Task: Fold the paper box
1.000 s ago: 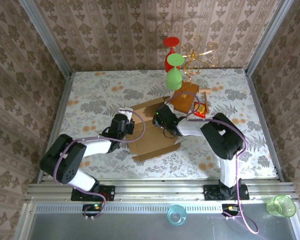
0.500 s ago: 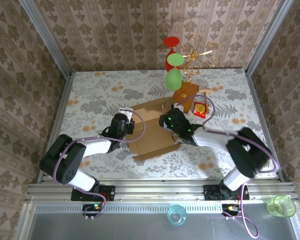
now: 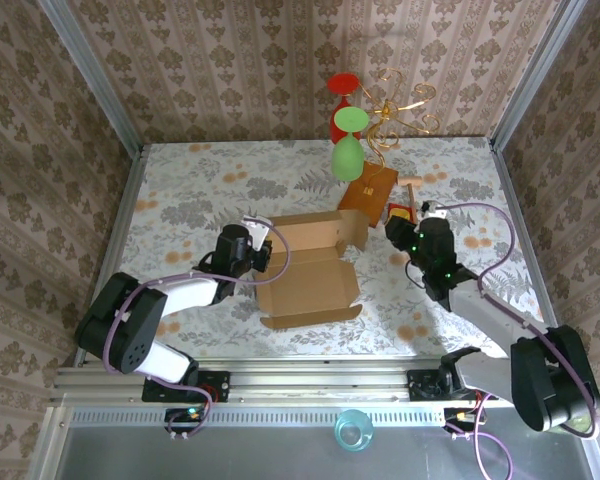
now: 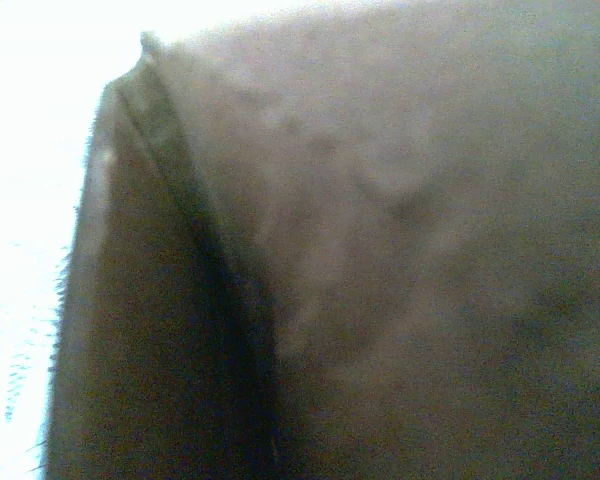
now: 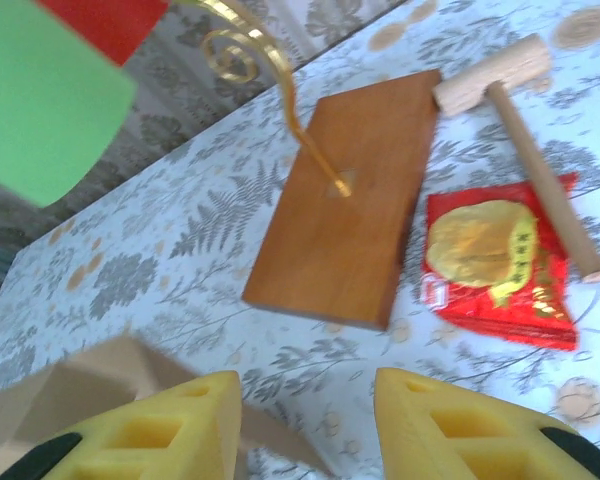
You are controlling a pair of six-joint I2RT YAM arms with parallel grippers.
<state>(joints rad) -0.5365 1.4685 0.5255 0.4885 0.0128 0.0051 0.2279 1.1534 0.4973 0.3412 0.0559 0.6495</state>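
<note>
A table (image 3: 195, 185) covered with a floral cloth is seen from above, and the paper box (image 3: 308, 280) is laid near the middle of it, somewhat closer to the near edge. The box is shown as a shallow, light-brown cardboard tray, open at the top, with one wall raised along its far side. In the left wrist view the cardboard (image 4: 400, 240) is pressed so close to the lens that it is blurred.

The left gripper (image 3: 258, 250) is brought against the box's left far corner, and its jaws are closed on the cardboard there. The right gripper (image 3: 400, 235) is held over the table to the right of the box, well apart from it. Its yellow fingers (image 5: 435, 425) are kept apart, and nothing is held between them.

A reddish-brown wooden board (image 5: 345, 235) is placed toward the far edge, just beyond the box's right far corner. A gold wire stand (image 5: 280, 90) is fixed in it. A green glass (image 3: 347, 157) and a red glass (image 3: 340, 105) are hung from the stand. A red snack packet (image 5: 495, 260) is laid just right of the board, and a small wooden mallet (image 5: 525, 130) is rested partly over the packet.
</note>
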